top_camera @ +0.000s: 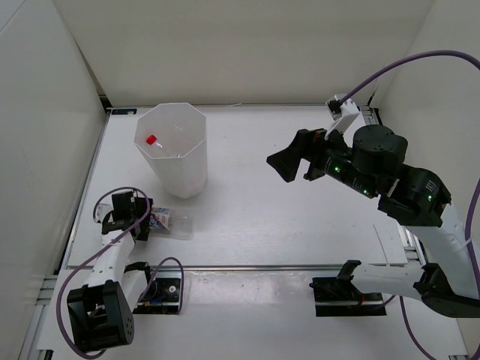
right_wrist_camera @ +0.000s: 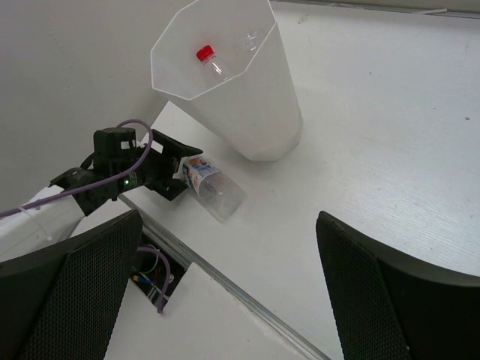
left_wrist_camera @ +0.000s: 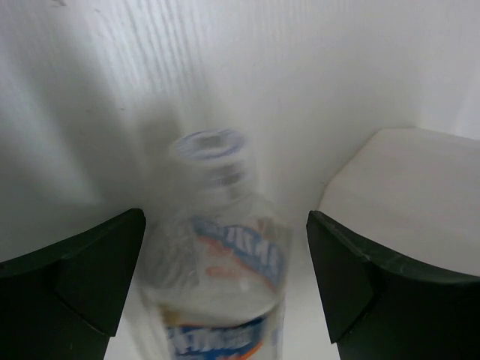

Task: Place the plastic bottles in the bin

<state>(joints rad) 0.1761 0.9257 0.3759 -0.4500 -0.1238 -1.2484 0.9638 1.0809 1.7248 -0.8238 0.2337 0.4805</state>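
Left claw [left_wrist_camera: 225, 229] gapes wide astride a lying clear bottle [right_wrist_camera: 212, 187] with a blue-and-orange label.

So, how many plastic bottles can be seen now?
2. A red-capped bottle is inside the bin; a labelled bottle lies on the table between the fingers of the open left gripper. The bin may hide more.

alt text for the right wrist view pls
A tall white translucent faceted plastic bin stands on a white table with a red-capped clear bottle inside. Beside it a clear plastic bottle with a blue-white label lies on its side, between the open fingers of the left end effector. The right end effector frames the foreground, open and empty.
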